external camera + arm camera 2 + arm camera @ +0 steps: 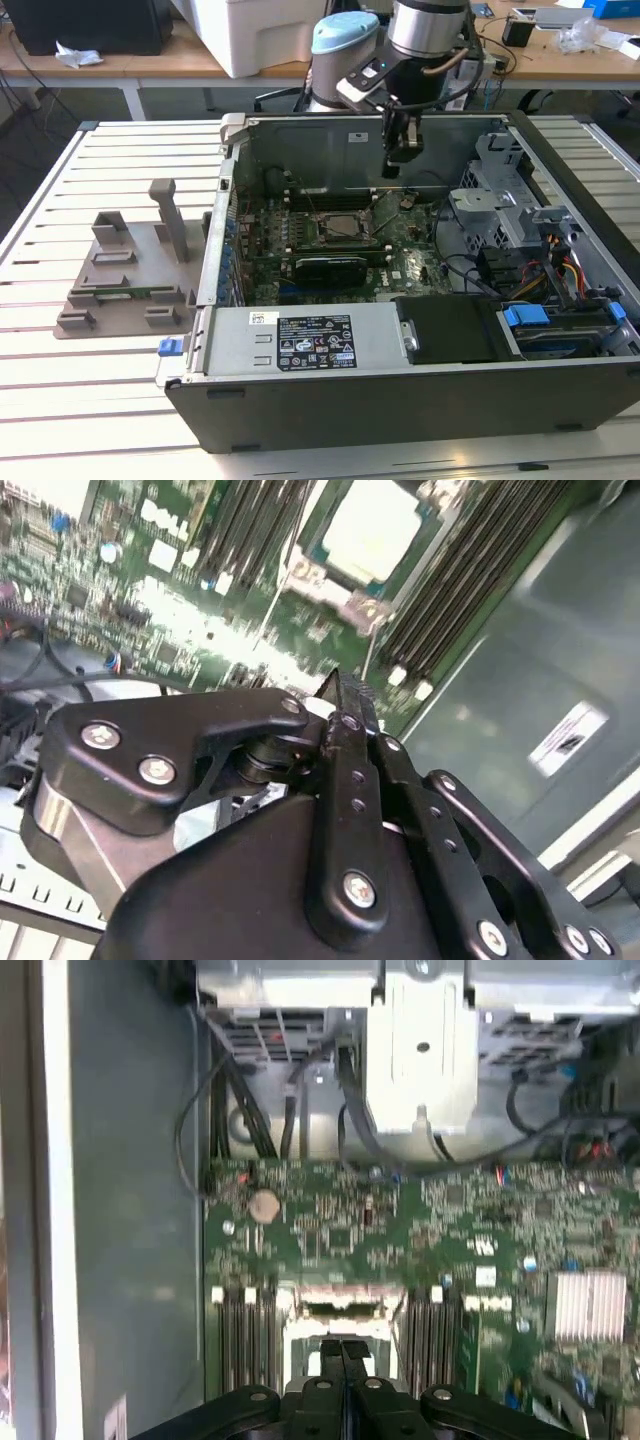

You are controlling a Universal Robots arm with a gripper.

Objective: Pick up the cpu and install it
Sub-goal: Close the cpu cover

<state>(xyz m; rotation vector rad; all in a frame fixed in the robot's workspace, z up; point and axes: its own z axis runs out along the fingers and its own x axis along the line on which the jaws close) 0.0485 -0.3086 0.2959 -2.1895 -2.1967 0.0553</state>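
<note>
The cpu (pixel 375 530) shows as a pale silvery square lying flat in the black-framed socket (pixel 335 228) in the middle of the green motherboard. My gripper (pixel 393 168) hangs above the board, up and towards the exterior view's right of the socket, near the case's back wall. In both wrist views its black fingers (pixel 338 1358) are pressed together with nothing between them, and the fingertips (pixel 342 685) point down at the board beside the socket. The fingers partly cover the socket in the first wrist view.
The open computer case (pixel 400 385) lies on a white slatted table. A grey holder tray (pixel 125 270) stands at the exterior view's left of the case. Memory slots (pixel 450 590) flank the socket. Drive cage and cables (pixel 530 250) crowd the case's right side.
</note>
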